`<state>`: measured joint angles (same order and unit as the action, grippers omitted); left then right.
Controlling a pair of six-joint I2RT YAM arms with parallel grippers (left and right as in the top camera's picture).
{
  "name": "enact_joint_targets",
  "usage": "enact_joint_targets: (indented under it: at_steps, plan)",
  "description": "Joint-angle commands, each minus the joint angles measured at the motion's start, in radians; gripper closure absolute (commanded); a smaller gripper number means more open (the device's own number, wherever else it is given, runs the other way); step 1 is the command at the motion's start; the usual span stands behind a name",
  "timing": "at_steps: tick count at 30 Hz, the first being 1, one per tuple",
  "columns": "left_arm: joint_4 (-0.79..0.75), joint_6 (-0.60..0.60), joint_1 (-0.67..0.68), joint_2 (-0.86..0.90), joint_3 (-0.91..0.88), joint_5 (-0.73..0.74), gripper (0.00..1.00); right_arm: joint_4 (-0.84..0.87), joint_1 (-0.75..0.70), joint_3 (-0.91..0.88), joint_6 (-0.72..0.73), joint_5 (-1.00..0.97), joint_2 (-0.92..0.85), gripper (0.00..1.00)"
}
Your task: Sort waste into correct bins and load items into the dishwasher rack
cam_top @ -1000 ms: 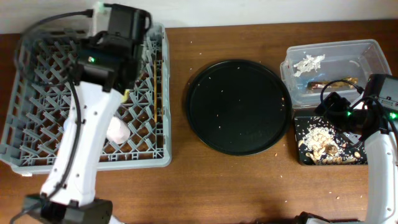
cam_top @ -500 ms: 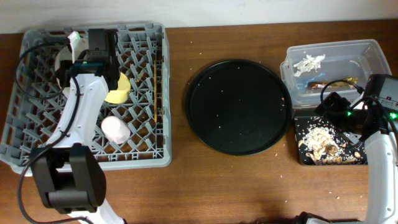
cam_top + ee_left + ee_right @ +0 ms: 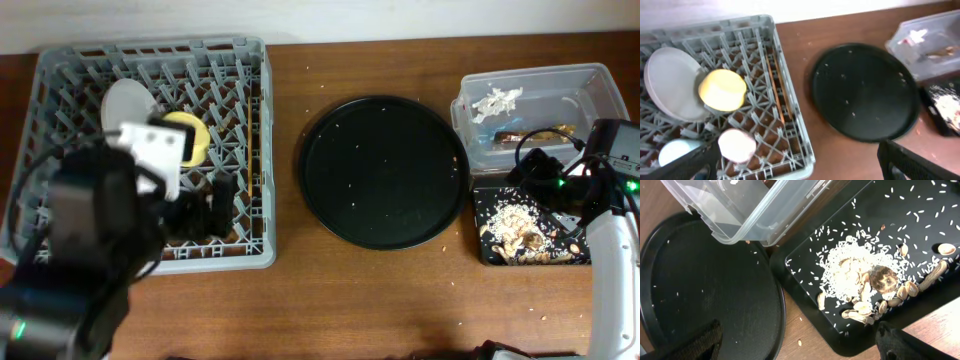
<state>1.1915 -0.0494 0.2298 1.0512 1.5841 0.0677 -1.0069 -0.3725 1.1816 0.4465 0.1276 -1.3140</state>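
Observation:
The grey dishwasher rack (image 3: pixel 790 130) holds a pale plate (image 3: pixel 667 82) with a yellow bowl (image 3: pixel 722 90) leaning on it. A pink cup (image 3: pixel 736 145), a blue cup (image 3: pixel 672 152) and chopsticks (image 3: pixel 777 92) also lie in the rack. My left gripper (image 3: pixel 800 170) hangs open and empty above the rack's front right corner (image 3: pixel 262 255). A white napkin (image 3: pixel 497 101) and a brown wrapper (image 3: pixel 535 135) lie in the clear tub (image 3: pixel 590 85). Food scraps (image 3: pixel 860 282) cover the black rectangular tray (image 3: pixel 920 215). My right gripper (image 3: pixel 800 350) is open and empty over that tray's far edge.
A large round black tray (image 3: pixel 385 172) with a few crumbs sits between the rack and the bins. Loose crumbs dot the brown table (image 3: pixel 380 300). My left arm (image 3: pixel 80 260) bulks over the rack's front left. The right arm (image 3: pixel 612 250) runs along the right edge.
My left gripper has opened and let go of the pale plate, which now rests against the yellow bowl. The left arm pulled back toward the rack's front. The right arm has not moved.

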Motion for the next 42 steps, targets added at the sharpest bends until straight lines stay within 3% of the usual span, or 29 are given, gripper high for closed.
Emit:
enact_joint_targets:
  at_steps: [1, 4, 6, 8, 10, 14, 16, 18, 19, 22, 33, 34, 37, 38, 40, 42]
  plan:
    - [0.053, -0.002, 0.005, -0.120, -0.002, 0.029, 0.01, 0.000, -0.002, 0.006, 0.008, -0.012, 0.002, 0.02]
    - [-0.209, -0.029, 0.007, -0.246, -0.214, -0.058, 0.01, 0.000, -0.002, 0.006, 0.008, -0.012, 0.002, 0.01]
    - [-0.504, -0.030, 0.007, -0.401, -0.526, -0.034, 0.01, 0.000, -0.002, 0.006, 0.007, -0.012, 0.002, 0.01]
    - [-0.687, -0.060, 0.007, -0.555, -0.789, -0.034, 0.01, 0.000, -0.002, 0.006, 0.008, -0.012, 0.002, 0.02]
    - [-0.763, -0.159, 0.005, -0.741, -1.013, -0.127, 0.01, 0.000, -0.002, 0.006, 0.008, -0.012, 0.002, 0.02]
    - [-0.863, -0.169, -0.045, -0.945, -1.268, -0.138, 0.01, 0.000, -0.002, 0.006, 0.008, -0.012, 0.002, 0.02]
    - [-0.943, -0.124, -0.050, -1.001, -1.376, -0.112, 0.01, 0.000, -0.002, 0.006, 0.008, -0.012, 0.002, 0.02]
    - [-1.144, -0.009, -0.050, -1.046, -1.535, -0.045, 0.01, 0.000, -0.002, 0.006, 0.008, -0.012, 0.002, 0.02]
    - [-1.205, -0.010, -0.050, -1.046, -1.580, -0.043, 0.01, 0.000, -0.002, 0.006, 0.008, -0.012, 0.002, 0.01]
    - [-1.110, -0.009, -0.050, -1.041, -1.575, -0.041, 0.01, 0.000, -0.002, 0.006, 0.008, -0.012, 0.002, 0.02]
    - [-1.111, -0.009, -0.050, -1.040, -1.575, -0.041, 0.01, 0.000, -0.002, -0.004, 0.008, -0.012, 0.022, 0.01]
    - [-1.111, -0.009, -0.050, -1.040, -1.575, -0.041, 0.01, 0.000, 0.013, -0.013, 0.003, -0.022, 0.060, 0.02]
    - [-1.111, -0.009, -0.050, -1.040, -1.575, -0.041, 0.01, 0.068, 0.191, -0.164, -0.049, -0.320, 0.315, 0.02]
    - [-1.111, -0.009, -0.050, -1.040, -1.575, -0.041, 0.01, 0.143, 0.224, -0.231, -0.050, -0.336, 0.382, 0.02]
    - [-1.111, -0.009, -0.050, -1.040, -1.575, -0.041, 0.01, 0.540, 0.247, -0.547, -0.049, -0.285, 0.651, 0.02]
    - [-1.111, -0.009, -0.050, -1.040, -1.575, -0.041, 0.01, 0.660, 0.247, -0.729, -0.049, -0.269, 0.831, 0.02]
